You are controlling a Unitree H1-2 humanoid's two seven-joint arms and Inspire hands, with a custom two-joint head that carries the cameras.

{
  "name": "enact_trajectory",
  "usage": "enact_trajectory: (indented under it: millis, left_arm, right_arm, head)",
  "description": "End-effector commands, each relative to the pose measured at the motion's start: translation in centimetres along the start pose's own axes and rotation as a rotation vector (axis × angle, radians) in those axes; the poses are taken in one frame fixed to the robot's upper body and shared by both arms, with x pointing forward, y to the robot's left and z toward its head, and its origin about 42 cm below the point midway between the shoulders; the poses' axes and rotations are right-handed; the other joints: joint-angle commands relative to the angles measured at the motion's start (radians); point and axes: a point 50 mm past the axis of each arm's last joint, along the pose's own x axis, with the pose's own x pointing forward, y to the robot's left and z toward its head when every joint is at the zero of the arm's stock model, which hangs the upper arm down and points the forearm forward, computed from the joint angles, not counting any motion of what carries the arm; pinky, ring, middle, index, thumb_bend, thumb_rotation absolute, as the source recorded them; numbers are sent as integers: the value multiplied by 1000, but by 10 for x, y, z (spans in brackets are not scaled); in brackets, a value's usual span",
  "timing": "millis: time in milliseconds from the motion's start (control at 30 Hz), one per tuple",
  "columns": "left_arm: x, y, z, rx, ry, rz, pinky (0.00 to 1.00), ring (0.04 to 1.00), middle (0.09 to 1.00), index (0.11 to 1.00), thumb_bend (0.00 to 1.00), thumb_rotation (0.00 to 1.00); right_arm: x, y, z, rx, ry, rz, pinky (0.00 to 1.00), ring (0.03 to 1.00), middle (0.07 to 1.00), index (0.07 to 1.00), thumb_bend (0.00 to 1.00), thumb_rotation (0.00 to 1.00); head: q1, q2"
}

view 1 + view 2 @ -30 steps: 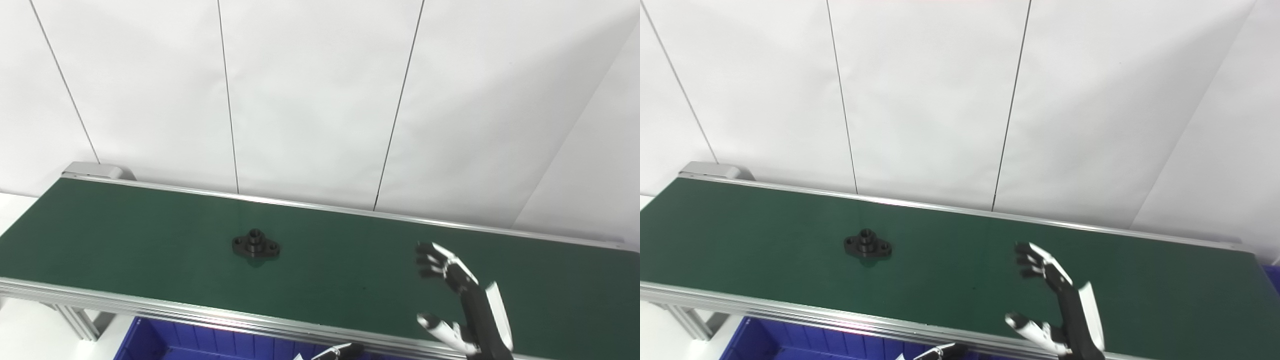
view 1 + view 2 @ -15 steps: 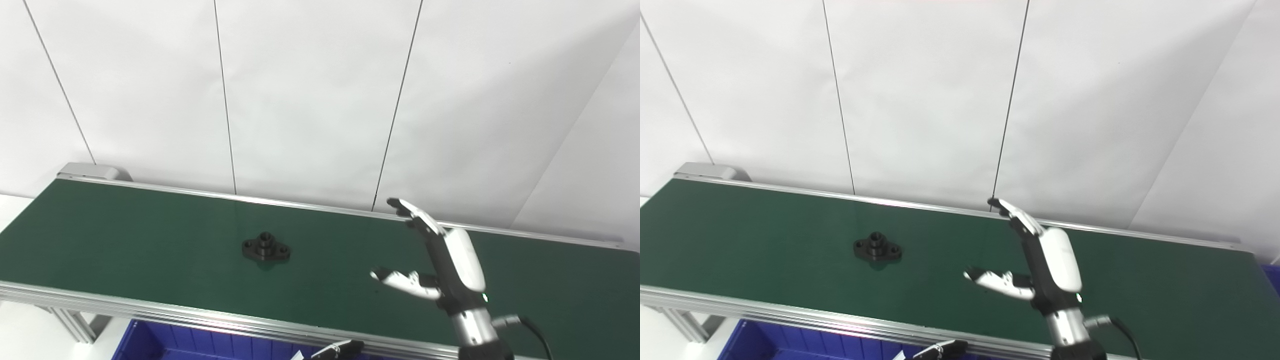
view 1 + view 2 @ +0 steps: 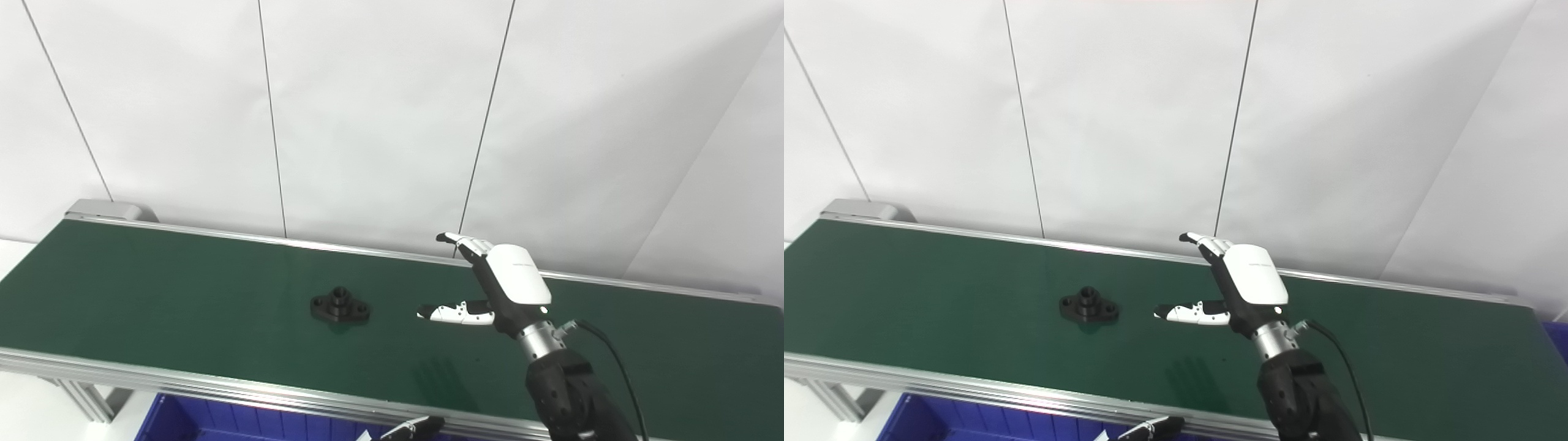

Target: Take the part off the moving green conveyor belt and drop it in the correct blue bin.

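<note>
A small black flanged part [image 3: 340, 305] lies on the green conveyor belt [image 3: 184, 288], left of centre. My right hand [image 3: 499, 285] is open and empty, raised above the belt to the right of the part, fingers and thumb pointing left toward it, a gap between them. Only the fingertips of my left hand [image 3: 407, 430] show at the bottom edge, below the belt's front rail; whether it is open or shut is hidden. A blue bin [image 3: 202, 419] sits below the belt's front edge at bottom left.
The belt has aluminium rails along the front [image 3: 184, 383] and back [image 3: 343, 248]. A white panelled wall stands behind it. A sliver of another blue bin [image 3: 1559, 331] shows at the far right.
The part has ridden the belt to the right. My right hand has risen from the front edge, turned palm-left and moved left toward the part.
</note>
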Motion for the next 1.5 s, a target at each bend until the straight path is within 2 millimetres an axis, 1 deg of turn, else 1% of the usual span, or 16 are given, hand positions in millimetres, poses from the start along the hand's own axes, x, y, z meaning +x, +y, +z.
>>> enact_trajectory:
  millis: [0,133,267,367,467,567,733,833,1033,1167,1333,1467]
  left_arm:
    - [13,-3,14,1,-70,-9,850,911,906,863,977,853]
    - [13,-3,15,-1,-75,-6,851,910,905,866,971,864]
    - [13,-4,16,-2,-82,-5,851,909,903,865,965,864]
    - [13,-6,17,-6,-87,-4,850,911,902,867,951,857]
    - [12,-7,18,-1,-89,-3,851,912,902,867,957,858]
    - [12,-7,20,-13,-88,-4,864,919,908,868,962,851]
    - [12,-10,23,-19,-91,-2,881,930,912,871,964,857]
    - [12,-11,24,-25,-93,0,888,934,912,872,963,852]
    - [10,-12,27,-20,-95,3,883,929,912,876,966,853]
    - [8,-12,28,-16,-95,2,882,928,912,880,967,867]
    - [6,-13,29,-14,-97,3,896,937,917,882,953,872]
    - [4,-15,31,-15,-99,5,907,944,922,888,949,881]
  right_arm:
    - [23,-20,12,-38,-38,-74,735,805,831,832,850,740]
    - [38,-12,17,-60,-44,-41,713,790,818,821,862,711]
    - [47,-2,17,-63,-37,-7,696,784,810,816,872,707]
    - [54,4,18,-75,-32,13,665,772,802,812,874,698]
    - [59,6,21,-79,-34,24,635,755,790,812,874,712]
    - [66,8,27,-79,-33,40,645,755,791,810,873,709]
    - [76,13,35,-80,17,111,605,761,809,818,893,705]
    - [79,15,38,-80,46,149,603,768,812,820,898,697]
    - [80,22,37,-102,83,201,608,757,806,817,895,688]
    - [81,28,36,-128,106,226,605,746,807,824,900,716]
    - [81,33,35,-132,129,245,605,744,808,823,900,702]
    - [76,42,28,-145,152,268,598,734,801,817,899,686]
  head:
    - [-3,3]
    - [-3,9]
    - [3,12]
    - [8,15]
    - [10,23]
    - [9,30]
    - [15,41]
    - [17,44]
    - [21,53]
    - [22,60]
    - [22,65]
    - [24,73]
